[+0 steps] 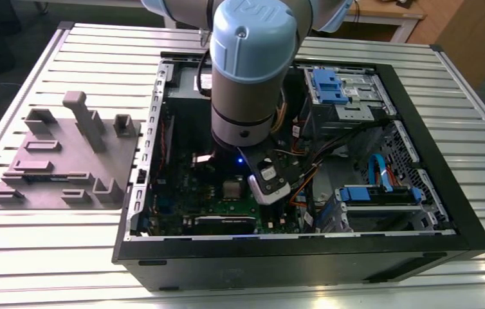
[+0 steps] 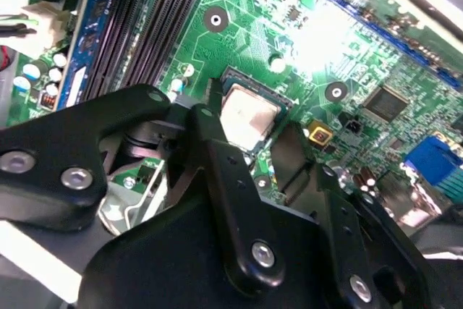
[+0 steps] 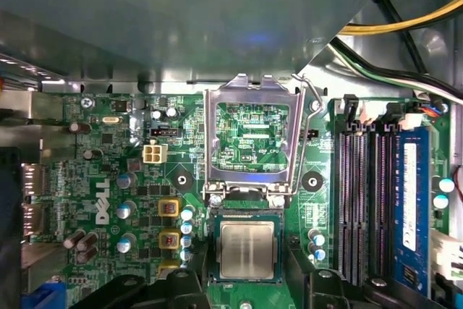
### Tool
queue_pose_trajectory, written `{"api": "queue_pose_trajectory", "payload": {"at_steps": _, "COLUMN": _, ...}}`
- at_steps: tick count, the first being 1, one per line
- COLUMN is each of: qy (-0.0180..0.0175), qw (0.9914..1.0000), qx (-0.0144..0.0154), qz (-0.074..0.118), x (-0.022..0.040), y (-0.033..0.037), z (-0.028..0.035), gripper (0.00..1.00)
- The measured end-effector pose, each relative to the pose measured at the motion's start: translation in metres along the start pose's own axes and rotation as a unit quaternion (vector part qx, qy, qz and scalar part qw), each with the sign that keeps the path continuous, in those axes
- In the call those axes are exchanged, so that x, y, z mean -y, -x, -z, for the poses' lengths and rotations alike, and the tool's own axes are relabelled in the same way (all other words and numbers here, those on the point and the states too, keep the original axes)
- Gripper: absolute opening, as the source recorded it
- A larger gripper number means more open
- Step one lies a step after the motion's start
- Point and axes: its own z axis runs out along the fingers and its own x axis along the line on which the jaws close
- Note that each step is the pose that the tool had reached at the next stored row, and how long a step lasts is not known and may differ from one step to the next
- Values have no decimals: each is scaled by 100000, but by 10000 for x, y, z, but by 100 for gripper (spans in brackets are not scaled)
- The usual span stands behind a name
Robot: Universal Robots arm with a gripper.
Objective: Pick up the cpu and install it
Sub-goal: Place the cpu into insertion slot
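Note:
The cpu [image 3: 247, 250], a small silvery square chip, lies flat in its socket on the green motherboard [image 3: 108, 179]. The socket's metal load plate [image 3: 249, 142] stands swung up, just beyond the chip. My gripper [image 3: 248, 258] is open and hangs low over the socket, one black finger [image 3: 189, 280] on each side of the chip, with a gap to it. In the second wrist view the cpu [image 2: 248, 117] shows between the two fingers [image 2: 217, 157] of the gripper [image 2: 249, 135]. In the exterior view the arm [image 1: 242, 96] reaches down into the open computer case [image 1: 294, 257].
Long black memory slots [image 3: 362, 200] run beside the socket, with yellow and black cables [image 3: 405, 30] near them. Blue-tabbed drive cages [image 1: 337, 87] fill the case toward the exterior view's right. A grey fixture plate [image 1: 62, 161] lies on the slatted table at the exterior view's left.

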Motion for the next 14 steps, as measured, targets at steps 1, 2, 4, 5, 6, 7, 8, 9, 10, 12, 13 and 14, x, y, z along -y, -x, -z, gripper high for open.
{"api": "queue_pose_trajectory", "payload": {"at_steps": 1, "qy": 2, "qw": 100000, "qx": 3, "qz": 2, "x": 0, "y": 0, "z": 20, "gripper": 53}}
{"api": "queue_pose_trajectory", "payload": {"at_steps": 2, "qy": -2, "qw": 100000, "qx": 0, "qz": 0, "x": -1, "y": 0, "z": 38, "gripper": 46}}
{"api": "queue_pose_trajectory", "payload": {"at_steps": 4, "qy": -5, "qw": 100000, "qx": -3, "qz": 3, "x": -1, "y": 0, "z": 72, "gripper": 40}}
{"api": "queue_pose_trajectory", "payload": {"at_steps": 5, "qy": -1, "qw": 100000, "qx": -2, "qz": 3, "x": -2, "y": 0, "z": 89, "gripper": 35}}
{"api": "queue_pose_trajectory", "payload": {"at_steps": 6, "qy": 1, "qw": 100000, "qx": -2, "qz": 2, "x": -2, "y": 0, "z": 106, "gripper": 35}}
{"api": "queue_pose_trajectory", "payload": {"at_steps": 7, "qy": -4, "qw": 100000, "qx": -13, "qz": 4, "x": -2, "y": 0, "z": 120, "gripper": 29}}
{"api": "queue_pose_trajectory", "payload": {"at_steps": 8, "qy": 0, "qw": 100000, "qx": -15, "qz": 4, "x": -2, "y": -1, "z": 129, "gripper": 23}}
{"api": "queue_pose_trajectory", "payload": {"at_steps": 9, "qy": -1, "qw": 100000, "qx": -22, "qz": 4, "x": -2, "y": 0, "z": 136, "gripper": 23}}
{"api": "queue_pose_trajectory", "payload": {"at_steps": 10, "qy": 9, "qw": 100000, "qx": -22, "qz": 4, "x": -3, "y": 0, "z": 138, "gripper": 17}}
{"api": "queue_pose_trajectory", "payload": {"at_steps": 12, "qy": 20, "qw": 100000, "qx": -18, "qz": 4, "x": -3, "y": 0, "z": 138, "gripper": 11}}
{"api": "queue_pose_trajectory", "payload": {"at_steps": 13, "qy": 4, "qw": 100000, "qx": -28, "qz": 2, "x": -2, "y": -1, "z": 140, "gripper": 10}}
{"api": "queue_pose_trajectory", "payload": {"at_steps": 14, "qy": 0, "qw": 100000, "qx": -32, "qz": 1, "x": -2, "y": -1, "z": 141, "gripper": 10}}
